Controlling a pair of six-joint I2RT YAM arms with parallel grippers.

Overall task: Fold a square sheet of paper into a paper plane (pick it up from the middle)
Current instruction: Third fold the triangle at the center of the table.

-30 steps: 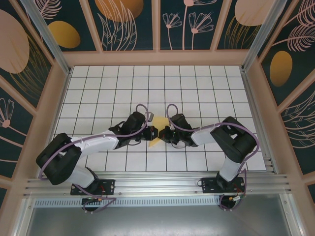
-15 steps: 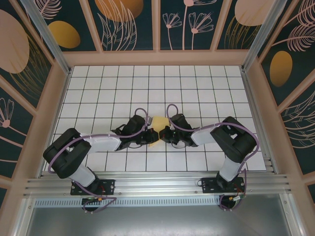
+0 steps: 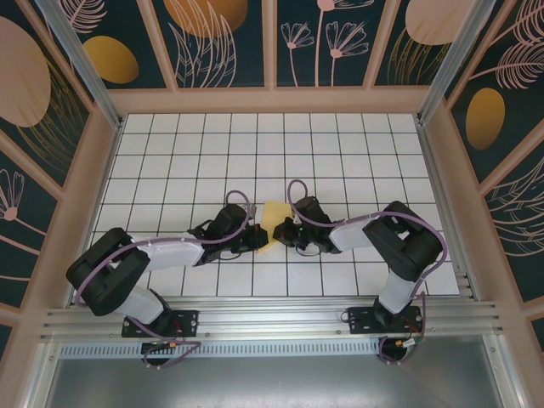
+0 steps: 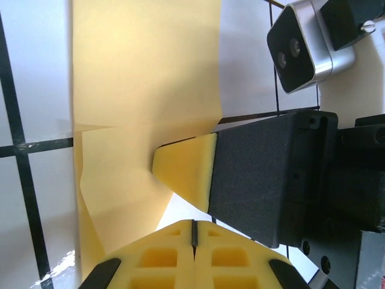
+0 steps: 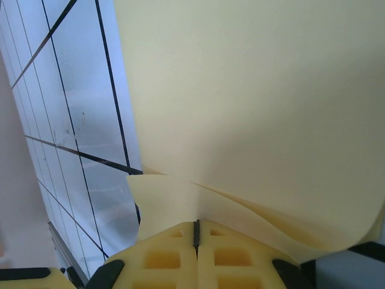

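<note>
Yellow thin creased paper sheet (image 3: 274,214), partly folded, sits just ahead of the tightly closed left claw (image 4: 194,227) and touches the tip of the closed right claw (image 5: 196,227), so sharpening the crease likely calls for one tip pinning while the other slides slowly.

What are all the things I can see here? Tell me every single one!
paper sheet: one, yellow, partly folded, mid-table between the grippers
table: one, white with black grid lines, under everything
wall panels: several, dark teal with flower drawings, around the table
rail: one, silver, near edge
left arm and right arm: two, black and white, reaching in from the near edge
left gripper: one, yellow pads, shut, beside the paper
right gripper: one, yellow pads, shut on the paper
</note>
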